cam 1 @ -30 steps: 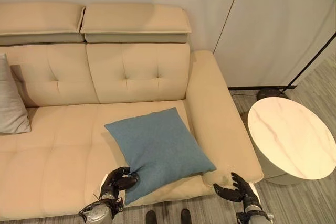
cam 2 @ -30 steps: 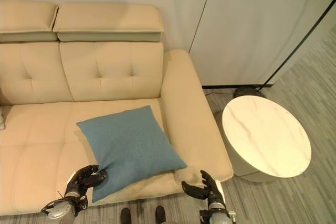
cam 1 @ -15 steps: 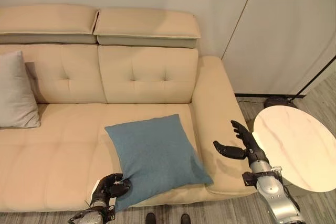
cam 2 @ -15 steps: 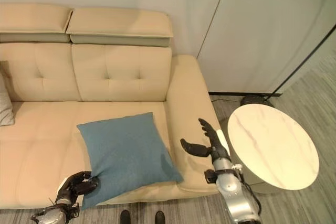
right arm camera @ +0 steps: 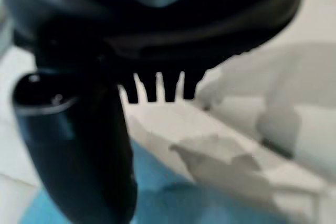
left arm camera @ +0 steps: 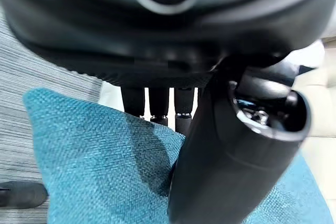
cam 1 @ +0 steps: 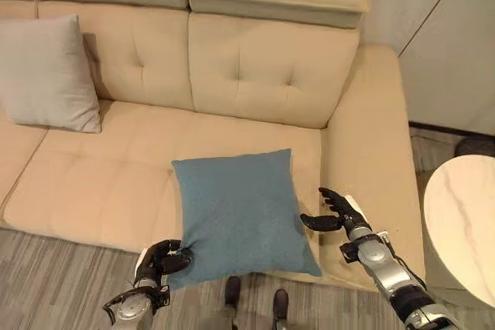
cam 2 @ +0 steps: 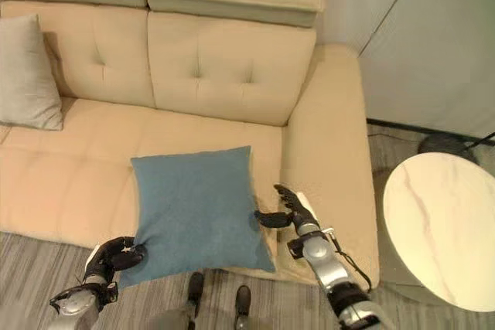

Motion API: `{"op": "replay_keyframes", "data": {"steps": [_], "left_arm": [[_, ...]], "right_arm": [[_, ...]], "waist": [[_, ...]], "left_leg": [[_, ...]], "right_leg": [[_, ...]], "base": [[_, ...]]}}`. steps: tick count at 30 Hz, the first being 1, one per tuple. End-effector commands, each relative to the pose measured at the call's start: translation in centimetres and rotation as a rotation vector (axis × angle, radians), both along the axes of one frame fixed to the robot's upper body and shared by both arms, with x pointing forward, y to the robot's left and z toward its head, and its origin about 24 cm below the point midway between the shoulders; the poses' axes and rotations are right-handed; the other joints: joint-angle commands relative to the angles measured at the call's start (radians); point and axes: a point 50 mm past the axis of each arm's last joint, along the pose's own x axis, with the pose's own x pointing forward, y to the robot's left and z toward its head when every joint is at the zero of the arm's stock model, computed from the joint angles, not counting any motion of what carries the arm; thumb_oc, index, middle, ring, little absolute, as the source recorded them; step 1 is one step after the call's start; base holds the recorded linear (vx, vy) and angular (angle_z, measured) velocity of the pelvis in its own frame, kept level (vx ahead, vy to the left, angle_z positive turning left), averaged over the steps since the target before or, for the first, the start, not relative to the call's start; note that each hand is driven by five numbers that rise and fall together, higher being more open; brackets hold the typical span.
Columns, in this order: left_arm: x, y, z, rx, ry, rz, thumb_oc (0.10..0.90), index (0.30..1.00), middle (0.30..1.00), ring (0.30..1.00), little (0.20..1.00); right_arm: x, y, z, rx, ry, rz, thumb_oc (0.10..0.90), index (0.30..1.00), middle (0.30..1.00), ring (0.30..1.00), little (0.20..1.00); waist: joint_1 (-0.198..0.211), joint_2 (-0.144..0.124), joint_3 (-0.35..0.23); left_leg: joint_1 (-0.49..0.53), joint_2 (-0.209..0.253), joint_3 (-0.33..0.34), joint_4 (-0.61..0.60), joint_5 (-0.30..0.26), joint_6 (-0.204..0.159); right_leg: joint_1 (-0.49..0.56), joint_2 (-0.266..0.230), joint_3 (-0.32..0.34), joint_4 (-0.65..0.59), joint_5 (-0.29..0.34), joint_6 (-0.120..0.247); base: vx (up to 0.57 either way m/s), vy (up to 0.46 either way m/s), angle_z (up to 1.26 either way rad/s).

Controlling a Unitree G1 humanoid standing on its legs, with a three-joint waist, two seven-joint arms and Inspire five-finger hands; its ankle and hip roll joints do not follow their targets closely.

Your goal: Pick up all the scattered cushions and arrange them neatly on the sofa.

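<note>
A blue cushion point(cam 1: 241, 214) lies on the front of the beige sofa point(cam 1: 232, 83), its near edge hanging past the seat. My left hand point(cam 1: 161, 258) is shut on the cushion's near left corner; in the left wrist view the thumb point(left arm camera: 220, 171) presses the blue fabric point(left arm camera: 94, 171). My right hand point(cam 1: 334, 214) is open beside the cushion's right edge, thumb pointing at it, over the seat by the armrest. A grey cushion point(cam 1: 46, 75) leans upright against the backrest at the left.
A round white marble side table point(cam 1: 464, 222) stands right of the sofa's armrest point(cam 1: 371, 152). Grey plank floor point(cam 1: 46, 284) runs along the sofa's front. A pale wall and panels rise behind.
The camera has tilted down and shifted. My right hand has come in to the blue cushion's right edge. My left hand keeps its hold on the corner.
</note>
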Motion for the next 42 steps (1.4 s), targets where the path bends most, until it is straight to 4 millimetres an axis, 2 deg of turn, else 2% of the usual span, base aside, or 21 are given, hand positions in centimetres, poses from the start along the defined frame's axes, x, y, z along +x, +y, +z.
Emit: {"op": "replay_keyframes", "data": {"steps": [1,2,3,7,15,17,18,20,22,24,26,30,31,35,38,39,41,42], "left_arm": [[2.0,2.4,2.8,0.041,-0.159,0.060,0.400,0.300,0.300,0.300,0.300],[2.4,2.1,3.0,0.031,-0.172,0.055,0.400,0.300,0.300,0.300,0.300],[3.7,0.9,3.6,-0.008,-0.223,0.044,0.400,0.300,0.300,0.300,0.300],[4.7,-0.6,4.1,-0.056,-0.265,0.036,0.400,0.300,0.300,0.300,0.300],[6.8,-4.2,5.3,-0.150,-0.345,-0.014,0.400,0.300,0.300,0.300,0.300],[7.1,-4.9,5.6,-0.170,-0.362,-0.024,0.400,0.300,0.300,0.300,0.300],[7.3,-5.2,5.9,-0.178,-0.373,-0.032,0.400,0.300,0.300,0.300,0.300],[7.4,-6.0,6.5,-0.199,-0.397,-0.063,0.400,0.300,0.300,0.300,0.300],[7.3,-6.0,6.4,-0.200,-0.394,-0.063,0.400,0.300,0.300,0.300,0.300],[7.0,-6.0,6.2,-0.204,-0.384,-0.060,0.400,0.300,0.300,0.300,0.300],[6.2,-6.0,5.8,-0.211,-0.365,-0.060,0.400,0.300,0.300,0.300,0.300],[5.6,-6.2,5.4,-0.225,-0.349,-0.061,0.400,0.300,0.300,0.300,0.300],[4.9,-7.0,4.9,-0.278,-0.323,-0.053,0.400,0.300,0.300,0.300,0.300],[4.5,-7.8,4.9,-0.301,-0.323,-0.075,0.400,0.300,0.300,0.300,0.300],[4.3,-8.7,5.6,-0.285,-0.343,-0.157,0.400,0.300,0.300,0.300,0.300],[4.6,-9.3,6.5,-0.291,-0.386,-0.201,0.400,0.300,0.300,0.300,0.300],[4.8,-9.6,6.7,-0.297,-0.396,-0.211,0.400,0.300,0.300,0.300,0.300],[5.2,-10.1,7.2,-0.313,-0.423,-0.227,0.400,0.300,0.300,0.300,0.300]], "right_arm": [[1.8,0.9,2.7,0.035,-0.139,0.037,0.800,0.900,0.900,0.900,0.900],[1.8,1.2,2.5,0.040,-0.132,0.043,0.800,0.900,0.900,0.900,0.900],[1.8,2.5,2.0,0.083,-0.121,0.049,0.800,0.900,0.900,0.900,0.900],[1.6,4.0,1.3,0.153,-0.106,0.040,0.800,0.900,0.900,0.900,0.900],[1.1,9.8,1.0,0.429,-0.083,0.092,0.800,0.900,0.900,0.900,0.900],[0.8,11.2,1.3,0.509,-0.083,0.119,0.518,0.476,0.476,0.476,0.476],[0.7,11.6,1.5,0.543,-0.085,0.130,0.400,0.300,0.300,0.300,0.300],[-0.3,12.2,1.8,0.683,-0.089,0.129,0.400,0.300,0.300,0.300,0.300],[-0.6,12.0,1.9,0.713,-0.093,0.118,0.400,0.300,0.300,0.300,0.300],[-1.2,11.5,1.7,0.761,-0.093,0.095,0.400,0.300,0.300,0.300,0.300],[-2.2,10.2,1.5,0.805,-0.103,0.040,0.400,0.300,0.300,0.300,0.300],[-3.2,9.5,0.8,0.846,-0.083,-0.015,0.400,0.300,0.300,0.300,0.300],[-5.0,8.5,-0.3,0.926,-0.054,-0.107,0.400,0.300,0.300,0.300,0.300],[-6.0,7.7,-0.4,0.943,-0.071,-0.151,0.400,0.300,0.300,0.300,0.300],[-6.6,6.5,0.5,0.930,-0.142,-0.168,0.400,0.300,0.300,0.300,0.300],[-6.6,5.5,1.7,0.902,-0.216,-0.169,0.400,0.300,0.300,0.300,0.300],[-6.4,5.2,2.2,0.888,-0.244,-0.166,0.400,0.300,0.300,0.300,0.300],[-6.1,4.7,3.1,0.870,-0.293,-0.167,0.400,0.300,0.300,0.300,0.300]], "waist": [[0.018,-0.045,-0.034],[0.019,-0.044,-0.030],[0.020,-0.039,-0.017],[0.020,-0.036,-0.010],[0.019,-0.039,-0.003],[0.017,-0.043,-0.006],[0.016,-0.045,-0.009],[0.007,-0.057,-0.030],[0.003,-0.059,-0.036],[-0.005,-0.063,-0.049],[-0.021,-0.066,-0.073],[-0.031,-0.068,-0.090],[-0.050,-0.067,-0.120],[-0.066,-0.062,-0.131],[-0.090,-0.054,-0.140],[-0.107,-0.062,-0.130],[-0.113,-0.065,-0.124],[-0.128,-0.067,-0.113]], "left_leg": [[0.038,-0.013,0.004,0.001,-0.094,-0.024],[0.032,-0.013,0.002,0.001,-0.091,-0.024],[0.012,-0.016,-0.009,0.001,-0.084,-0.024],[-0.002,-0.020,-0.017,0.001,-0.078,-0.025],[-0.008,-0.020,-0.019,0.001,-0.077,-0.029],[-0.004,-0.019,-0.019,0.001,-0.079,-0.029],[0.000,-0.019,-0.019,0.001,-0.081,-0.029],[0.022,-0.015,-0.014,0.001,-0.090,-0.029],[0.029,-0.014,-0.012,0.001,-0.093,-0.029],[0.045,-0.012,-0.008,0.001,-0.100,-0.028],[0.071,-0.011,-0.002,0.001,-0.111,-0.027],[0.088,-0.010,0.001,0.001,-0.117,-0.026],[0.117,-0.007,0.010,0.001,-0.127,-0.029],[0.140,-0.003,0.013,0.001,-0.133,-0.031],[0.164,0.003,0.025,0.007,-0.136,-0.034],[0.134,0.000,0.039,0.100,-0.160,-0.042],[0.109,-0.003,0.047,0.145,-0.168,-0.048],[0.074,0.009,0.084,0.185,-0.166,-0.062]], "right_leg": [[-0.026,-0.023,0.064,0.006,-0.022,0.045],[-0.031,-0.023,0.062,0.007,-0.021,0.045],[-0.051,-0.023,0.059,0.009,-0.019,0.043],[-0.064,-0.023,0.055,0.010,-0.016,0.042],[-0.068,-0.019,0.057,0.006,-0.016,0.040],[-0.063,-0.019,0.057,0.005,-0.017,0.040],[-0.059,-0.018,0.057,0.005,-0.018,0.040],[-0.037,-0.017,0.058,0.005,-0.025,0.041],[-0.031,-0.017,0.059,0.005,-0.026,0.042],[-0.017,-0.017,0.059,0.005,-0.029,0.042],[0.005,-0.018,0.058,0.005,-0.032,0.044],[0.023,-0.017,0.060,0.005,-0.034,0.044],[0.051,-0.016,0.062,0.006,-0.041,0.043],[0.068,-0.015,0.069,0.027,-0.053,0.039],[0.080,-0.008,0.088,0.046,-0.071,0.030],[0.087,-0.011,0.093,0.061,-0.084,0.022],[0.086,-0.014,0.090,0.067,-0.087,0.019],[0.085,-0.020,0.078,0.076,-0.091,0.014]], "base": [[-0.03,-0.003,0.20],[-0.09,0.001,0.11],[-0.07,-0.001,0.11],[-0.04,-0.001,0.10],[-0.01,0.001,0.01],[0.00,0.000,0.00],[0.00,0.000,0.00],[0.05,-0.003,0.01],[0.04,-0.005,0.05],[0.06,-0.003,0.05],[0.06,0.001,0.06],[0.04,-0.016,-0.01],[0.04,-0.040,-0.05],[0.01,-0.038,-0.03],[-0.04,-0.056,-0.02],[-0.10,-0.067,0.00],[-0.12,-0.013,0.09],[-0.11,0.015,0.10]]}}
